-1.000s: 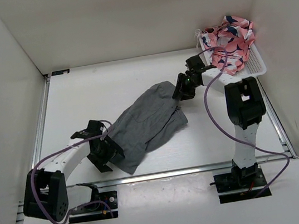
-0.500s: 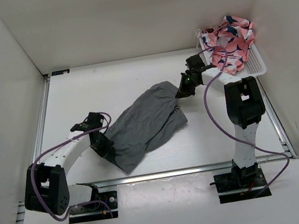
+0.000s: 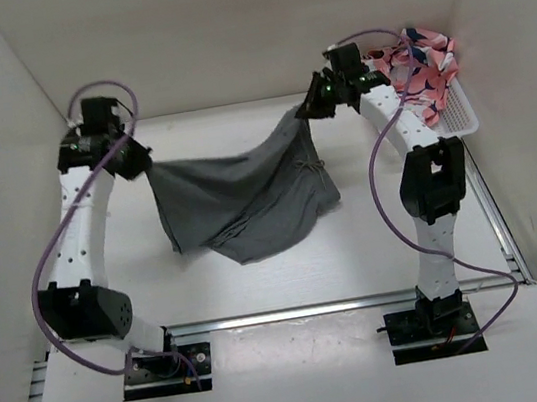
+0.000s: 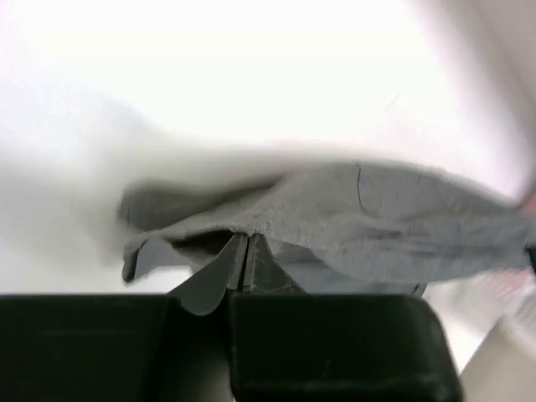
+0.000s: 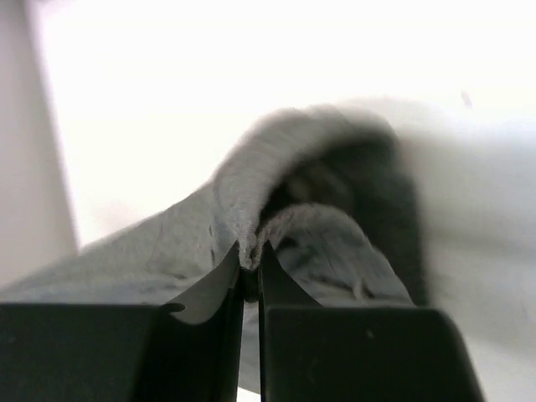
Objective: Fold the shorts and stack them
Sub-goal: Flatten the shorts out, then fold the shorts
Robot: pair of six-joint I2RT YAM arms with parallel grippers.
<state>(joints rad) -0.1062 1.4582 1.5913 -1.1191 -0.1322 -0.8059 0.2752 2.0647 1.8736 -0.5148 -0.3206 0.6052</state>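
Observation:
The dark grey shorts hang stretched between both arms above the white table, their lower part sagging onto it. My left gripper is shut on the shorts' left corner, high at the back left. In the left wrist view the pinched hem sits between the closed fingertips of the left gripper. My right gripper is shut on the opposite corner at the back right. The right wrist view shows a fold of the shorts clamped in the right gripper.
A white basket stands at the back right, with pink patterned cloth heaped in it. White walls close in the table on the left, back and right. A metal rail runs along the near edge.
Both grippers have shut on the shorts' corners and lifted them up and toward the back. The left arm swung from the near left to the back left; the shorts now hang spread.

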